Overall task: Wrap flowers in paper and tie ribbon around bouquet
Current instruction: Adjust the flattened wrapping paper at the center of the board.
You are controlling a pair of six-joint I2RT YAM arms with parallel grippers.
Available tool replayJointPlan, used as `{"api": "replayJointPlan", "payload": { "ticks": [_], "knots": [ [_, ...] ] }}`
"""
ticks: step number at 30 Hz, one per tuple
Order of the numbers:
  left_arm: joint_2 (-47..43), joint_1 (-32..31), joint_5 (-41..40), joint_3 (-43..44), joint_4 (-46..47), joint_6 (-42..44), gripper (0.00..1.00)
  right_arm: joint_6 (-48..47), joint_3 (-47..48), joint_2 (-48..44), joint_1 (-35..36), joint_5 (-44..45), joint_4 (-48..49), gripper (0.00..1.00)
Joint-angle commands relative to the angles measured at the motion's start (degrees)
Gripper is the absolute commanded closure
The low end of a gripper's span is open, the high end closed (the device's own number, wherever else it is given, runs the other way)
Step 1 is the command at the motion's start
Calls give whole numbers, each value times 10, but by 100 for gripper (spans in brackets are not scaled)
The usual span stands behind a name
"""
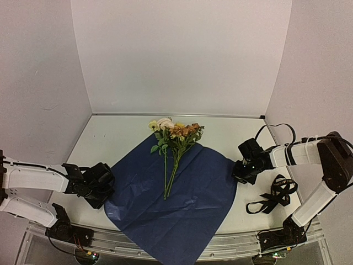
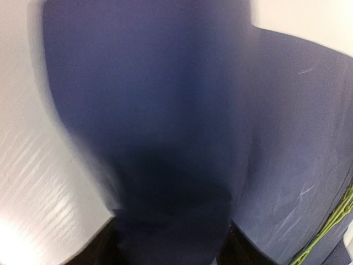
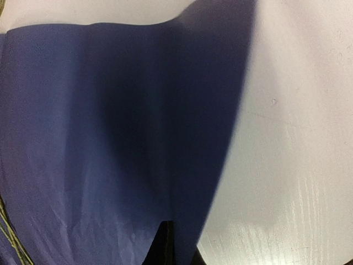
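The paper (image 1: 187, 215) lies navy side up as a diamond on the white table. The flowers (image 1: 177, 131) rest on it, blooms at the far corner and stems (image 1: 170, 179) running toward the middle. My left gripper (image 1: 106, 187) is at the paper's left corner, open. In the left wrist view a raised, blurred flap of paper (image 2: 165, 110) stands between its fingers (image 2: 105, 248), with green stems (image 2: 331, 226) at the lower right. My right gripper (image 1: 238, 171) is shut on the paper's right corner. Its closed fingertips (image 3: 170, 234) pinch the paper (image 3: 83, 110). The black ribbon (image 1: 276, 196) lies loose beside the right arm.
White walls close in the table (image 1: 110, 143) on three sides. A metal rail (image 1: 231, 248) runs along the front edge, and the paper's near corner hangs over it. A black cable (image 1: 276, 128) loops behind the right arm.
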Motion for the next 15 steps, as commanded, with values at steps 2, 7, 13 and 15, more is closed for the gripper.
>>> {"api": "replayJointPlan", "payload": {
  "ticks": [2,7,13,15],
  "knots": [
    [12,59,2,-1,60,85,66,-18,10,9,-9,-2,-1,100],
    [27,106,24,0,79,139,80,-21,9,8,-18,-7,-5,100],
    [30,108,32,8,59,160,83,-19,5,-11,-17,-20,-38,100],
    [25,108,27,10,47,169,82,-16,-4,-19,-18,-20,-50,100]
  ]
}}
